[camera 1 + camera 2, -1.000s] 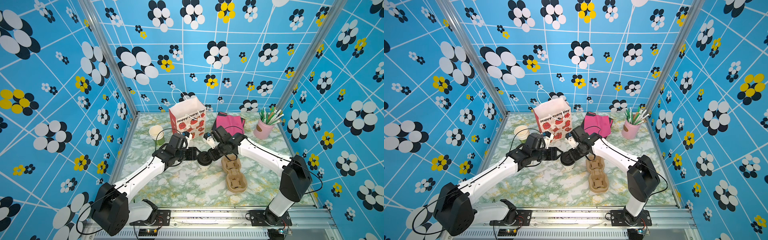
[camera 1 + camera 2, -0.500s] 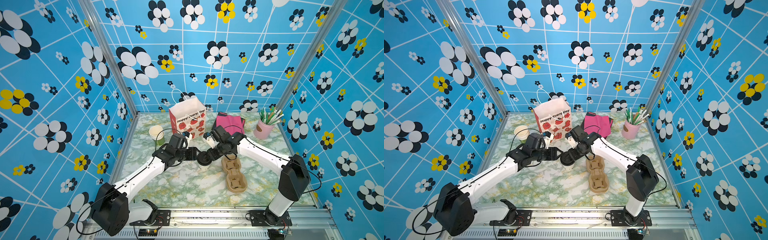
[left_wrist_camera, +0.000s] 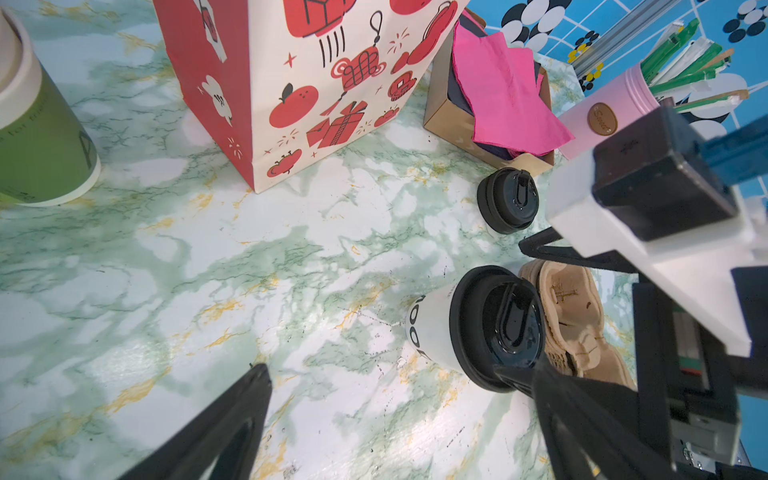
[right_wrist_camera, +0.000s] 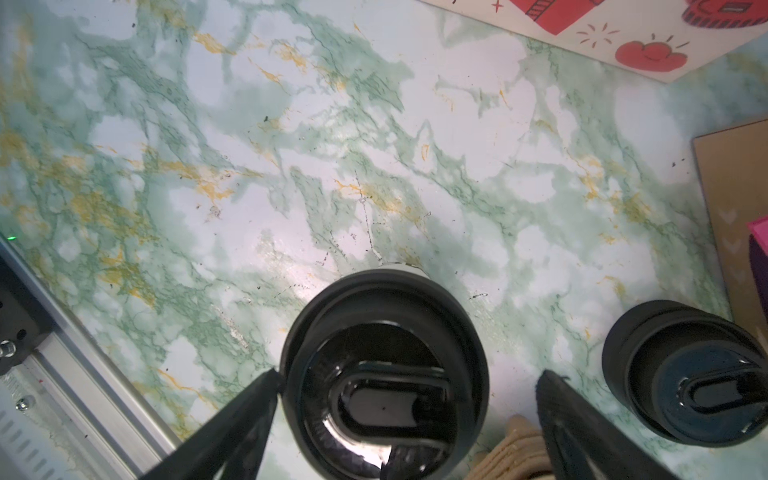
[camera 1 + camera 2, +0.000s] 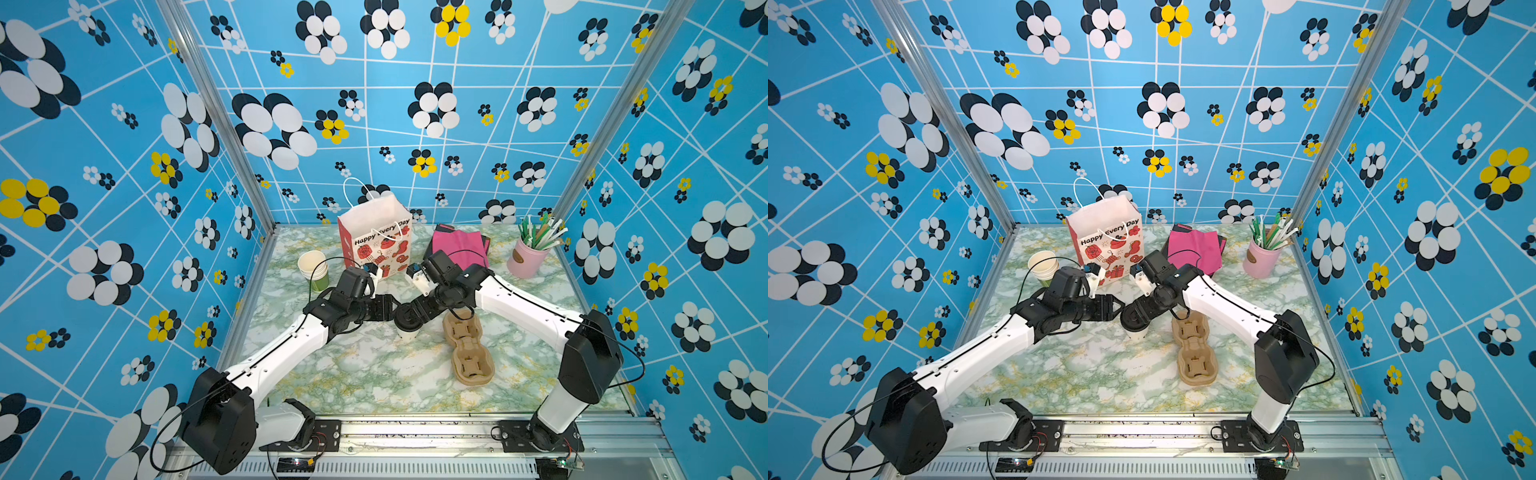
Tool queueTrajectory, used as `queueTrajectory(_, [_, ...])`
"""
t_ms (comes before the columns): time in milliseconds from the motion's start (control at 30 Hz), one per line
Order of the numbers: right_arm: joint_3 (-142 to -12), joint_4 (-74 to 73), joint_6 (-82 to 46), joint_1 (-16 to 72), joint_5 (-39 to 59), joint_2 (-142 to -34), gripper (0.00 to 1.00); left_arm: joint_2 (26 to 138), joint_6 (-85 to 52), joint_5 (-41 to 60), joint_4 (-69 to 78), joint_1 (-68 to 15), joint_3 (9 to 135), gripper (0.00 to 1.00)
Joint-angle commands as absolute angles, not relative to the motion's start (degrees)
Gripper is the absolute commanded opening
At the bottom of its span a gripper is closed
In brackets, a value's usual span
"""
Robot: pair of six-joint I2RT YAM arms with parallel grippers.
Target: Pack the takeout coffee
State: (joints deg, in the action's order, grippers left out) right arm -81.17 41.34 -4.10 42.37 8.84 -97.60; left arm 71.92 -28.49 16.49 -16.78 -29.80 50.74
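**Inspector:** Condition of the right claw?

**Operator:** My right claw [image 4: 407,376] stands open. Its fingers straddle the top of the small white paper takeout coffee cup with a black round plastic sip lid [image 4: 384,374]. One finger [image 4: 253,403] meets the lid's rim and the other stands clear of it, so nothing is gripped.

**Inspector:** And the left?

**Operator:** My left claw [image 3: 395,374] is spread wide and holds nothing. One finger [image 3: 557,403] overlaps the lid's rim in the left wrist view. I cannot tell whether it actually touches.

**Inspector:** Position of the cup?

**Operator:** It stands upright on the green-veined marble desk [image 5: 374,374], between my right claw's fingers and at the tips of my left claw.

**Inspector:** Surroundings?

**Operator:** A tan moulded-pulp cup carrier [image 5: 467,349] lies flat just beside my right claw, on the side away from my left claw. A loose black round plastic lid [image 4: 681,374] sits near my right claw, apart from the cup. The red-and-white paper gift bag [image 5: 376,237] stands upright beyond both claws, with its mouth open.
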Motion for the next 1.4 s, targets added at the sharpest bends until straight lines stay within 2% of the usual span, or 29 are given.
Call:
queueTrajectory(0, [-82.7, 41.2, -2.2, 42.8, 7.9, -95.1, 0.73, 68.1, -25.7, 13.2, -20.4, -27.9, 51.9, 0.74])
queueTrajectory(267, [-87.2, 45.3, 1.8, 45.3, 3.8, -98.6, 0.91, 60.1, -24.0, 10.9, -23.4, -22.2, 50.1, 1.0])
queueTrajectory(767, [-94.8, 51.2, 3.2, 48.1, 0.2, -107.1, 0.99, 58.5, -26.2, 12.6, -20.8, -21.4, 46.0, 0.99])
queueTrajectory(1067, [-94.9, 51.7, 3.1, 48.4, 0.4, -109.0, 0.96, 59.0, -26.4, 13.1, -19.8, -21.4, 45.6, 0.99])
queueTrajectory(1367, [-94.6, 52.4, 3.2, 48.5, -0.1, -110.1, 0.78, 59.9, -26.5, 13.4, -19.1, -21.4, 45.3, 0.99])
